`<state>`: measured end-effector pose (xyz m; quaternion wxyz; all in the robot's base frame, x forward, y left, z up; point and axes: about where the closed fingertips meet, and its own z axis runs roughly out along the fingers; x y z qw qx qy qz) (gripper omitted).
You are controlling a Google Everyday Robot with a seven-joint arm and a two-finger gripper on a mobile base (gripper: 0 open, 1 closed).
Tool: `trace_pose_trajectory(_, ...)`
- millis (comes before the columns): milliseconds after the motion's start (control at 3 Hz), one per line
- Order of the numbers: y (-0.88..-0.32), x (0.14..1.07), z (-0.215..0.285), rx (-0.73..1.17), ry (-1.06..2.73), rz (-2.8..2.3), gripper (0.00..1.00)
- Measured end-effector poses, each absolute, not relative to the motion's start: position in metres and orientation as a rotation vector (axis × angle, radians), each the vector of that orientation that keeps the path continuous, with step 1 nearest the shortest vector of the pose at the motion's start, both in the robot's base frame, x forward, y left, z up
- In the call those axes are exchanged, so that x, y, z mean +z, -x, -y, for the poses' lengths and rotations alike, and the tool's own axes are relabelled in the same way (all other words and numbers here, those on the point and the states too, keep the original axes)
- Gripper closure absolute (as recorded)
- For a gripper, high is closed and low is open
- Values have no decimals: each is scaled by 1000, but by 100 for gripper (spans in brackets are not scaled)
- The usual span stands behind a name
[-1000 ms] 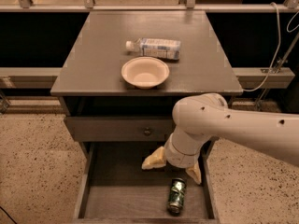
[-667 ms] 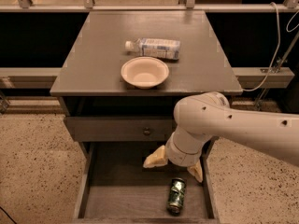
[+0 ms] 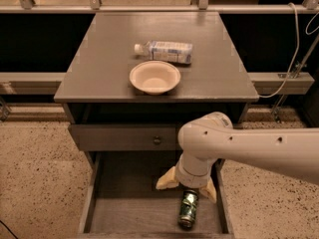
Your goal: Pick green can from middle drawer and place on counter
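The green can (image 3: 188,209) lies on its side on the floor of the open middle drawer (image 3: 124,210), near its right wall. My gripper (image 3: 188,185) hangs from the white arm just over the can's far end, inside the drawer. Its two cream fingers (image 3: 166,179) are spread apart, one on each side of the can's top, with nothing held. The counter (image 3: 104,59) is the cabinet's grey-brown top, above and behind.
A pale bowl (image 3: 155,76) and a clear plastic bottle (image 3: 164,51) lying on its side rest on the counter. A closed drawer with a round knob (image 3: 157,140) sits above the open one. A white cable (image 3: 294,59) hangs at the right. The floor is speckled.
My gripper has dropped slightly lower into the drawer, closer to the can. The can, bowl and bottle have not moved.
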<state>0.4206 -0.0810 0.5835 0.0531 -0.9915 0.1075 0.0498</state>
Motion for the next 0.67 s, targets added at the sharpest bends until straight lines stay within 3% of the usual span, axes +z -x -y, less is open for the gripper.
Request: trace_pose_trajectory(667,-427,520,81,-16,2932,-384,0)
